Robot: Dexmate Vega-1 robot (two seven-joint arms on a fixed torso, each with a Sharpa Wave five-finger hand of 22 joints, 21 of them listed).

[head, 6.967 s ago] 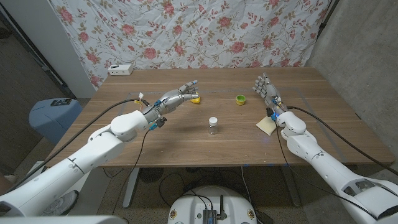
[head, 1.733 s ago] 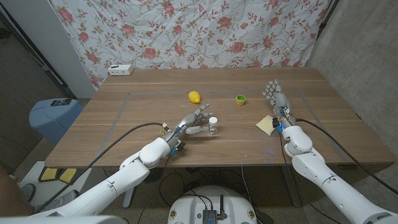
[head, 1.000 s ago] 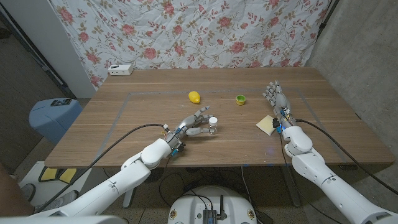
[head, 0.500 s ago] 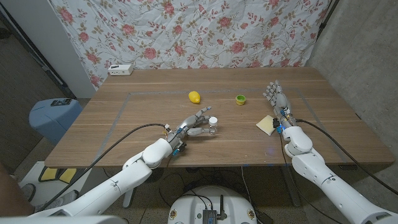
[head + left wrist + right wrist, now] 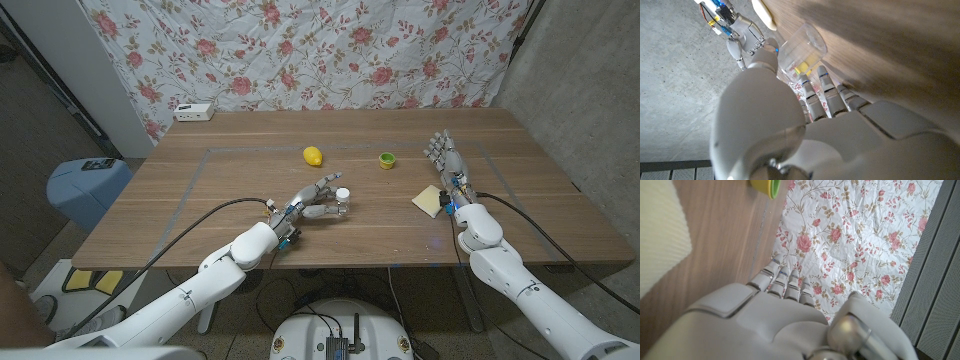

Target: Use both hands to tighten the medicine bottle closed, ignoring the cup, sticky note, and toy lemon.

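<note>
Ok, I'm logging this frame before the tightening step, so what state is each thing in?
medicine bottle: upright on the table, white cap on, clear body.
left hand: fingers around the bottle's side; a firm grip can't be confirmed.
right hand: holds nothing, fingers straight and apart, beside the sticky note.
cup: upright, green, untouched.
sticky note: flat on the table.
toy lemon: lying on the table, untouched.

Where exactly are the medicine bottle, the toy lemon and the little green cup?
medicine bottle [image 5: 342, 204]: head view, on its clear body below the white cap.
toy lemon [image 5: 314, 156]: head view, middle of its yellow skin.
cup [image 5: 386, 160]: head view, on its green rim.
</note>
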